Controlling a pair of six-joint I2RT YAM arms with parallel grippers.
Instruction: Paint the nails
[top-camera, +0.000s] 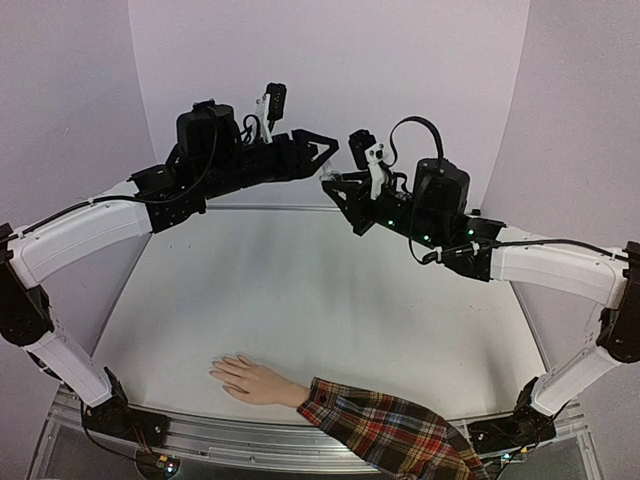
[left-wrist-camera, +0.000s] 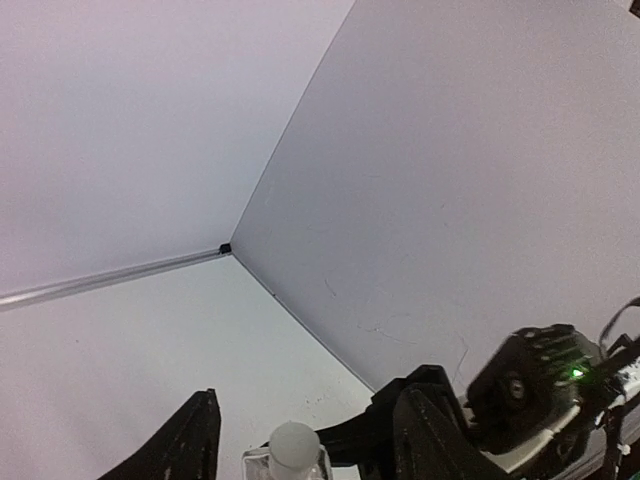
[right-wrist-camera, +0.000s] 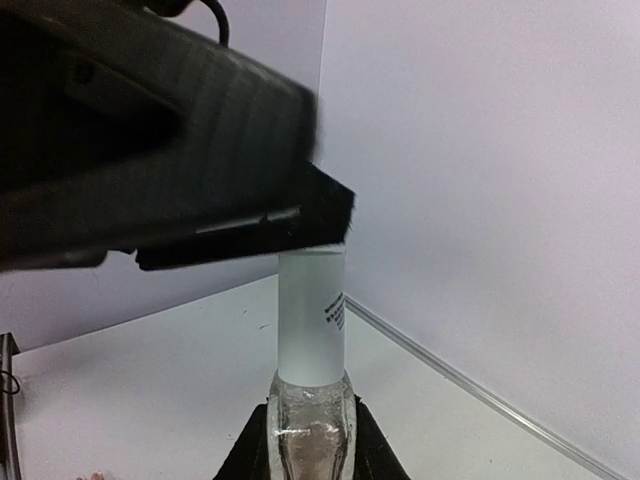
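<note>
High at 12 o'clock over the desk (top-camera: 300, 290), right fingers (right-wrist-camera: 255, 455) are clamping the bottle (right-wrist-camera: 310, 425) while left fingers (left-wrist-camera: 195, 445), spread, are straddling its white cap (right-wrist-camera: 311, 315), likely for unscrewing; nails (top-camera: 214, 371) are lying at 6 o'clock on the mannequin hand (top-camera: 255, 381).

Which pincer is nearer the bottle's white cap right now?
Left. The left pincer is open and straddles the white cap; the right pincer grips the bottle by its glass body, below the cap.
</note>
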